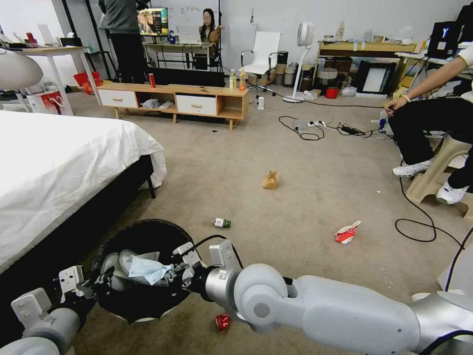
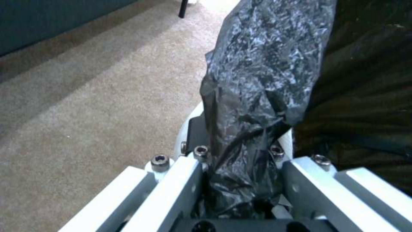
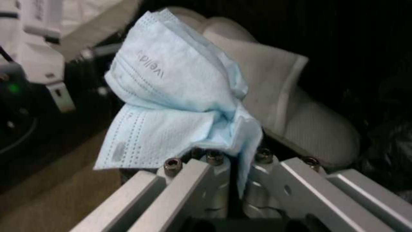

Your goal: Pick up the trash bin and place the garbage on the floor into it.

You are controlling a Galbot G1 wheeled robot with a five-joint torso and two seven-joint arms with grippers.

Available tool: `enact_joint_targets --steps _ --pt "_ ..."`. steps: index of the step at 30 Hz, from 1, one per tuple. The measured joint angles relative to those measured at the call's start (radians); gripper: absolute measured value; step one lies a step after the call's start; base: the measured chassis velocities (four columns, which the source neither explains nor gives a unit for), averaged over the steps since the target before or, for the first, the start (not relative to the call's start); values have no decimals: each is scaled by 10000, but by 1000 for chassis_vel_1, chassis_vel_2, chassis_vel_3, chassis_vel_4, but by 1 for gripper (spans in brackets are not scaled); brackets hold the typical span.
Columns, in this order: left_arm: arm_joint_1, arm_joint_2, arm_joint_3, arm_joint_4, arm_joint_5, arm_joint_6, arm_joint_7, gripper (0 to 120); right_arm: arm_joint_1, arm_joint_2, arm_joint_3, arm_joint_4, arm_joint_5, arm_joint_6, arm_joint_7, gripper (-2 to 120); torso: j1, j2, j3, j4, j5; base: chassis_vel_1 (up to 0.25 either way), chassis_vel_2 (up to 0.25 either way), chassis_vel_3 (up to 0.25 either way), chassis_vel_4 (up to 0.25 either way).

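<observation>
Head view: the left gripper (image 1: 101, 282) clamps the near-left rim of the bin (image 1: 143, 231), holding it beside the bed (image 1: 59, 167). The right gripper (image 1: 170, 271) reaches over the bin mouth from the right and pinches a light-blue face mask (image 1: 145, 268) above the black liner; white crumpled pieces (image 1: 116, 264) lie inside, just left of the mask. A crushed red can (image 1: 222, 322) lies on the floor (image 1: 295, 197) below the right wrist, just outside the bin's edge. Ahead of the right gripper lies a small bottle (image 1: 222, 223); farther ahead, a tan paper bag (image 1: 270, 180); well to the right, a red-white carton (image 1: 347, 232). Open carpet separates these items. A black cable (image 1: 419, 217) loops along the right edge of that open area.

Left wrist view: the left gripper (image 2: 240, 154) is closed on the bin rim (image 2: 191, 116), with bunched black liner (image 2: 257, 96) between the fingers. Bare carpet (image 2: 86, 112) extends on the outer side, up to the bed base (image 2: 56, 22).

Right wrist view: the right gripper (image 3: 234, 161) is closed on a fold of the mask (image 3: 180, 96), which stands up from the fingertips. White crumpled pieces (image 3: 292, 106) lie just beyond it, against the dark liner (image 3: 369, 64). The left gripper (image 3: 38, 58) sits at the far rim.
</observation>
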Motion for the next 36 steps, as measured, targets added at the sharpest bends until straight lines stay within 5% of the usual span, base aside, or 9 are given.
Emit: enact_joint_targets --steps 13,19,21,36 --pt "51 -94 7 -43 55 -1 61 7 -212 -148 37 -11 -225 -199 243 4 0 0 0 0 0 0 0 0 0" --pt "35 -151 34 -11 108 -1 96 7 -217 -265 94 93 -237 -226 302 21 0 0 0 0 0 0 0 0 0" --pt "21 -201 64 31 163 -1 126 7 -230 -349 144 153 -244 -226 309 37 0 0 0 0 0 0 0 0 0" --pt "55 -239 58 39 211 -1 192 7 -249 -527 391 384 -250 -194 390 92 0 0 0 0 0 0 0 0 0"
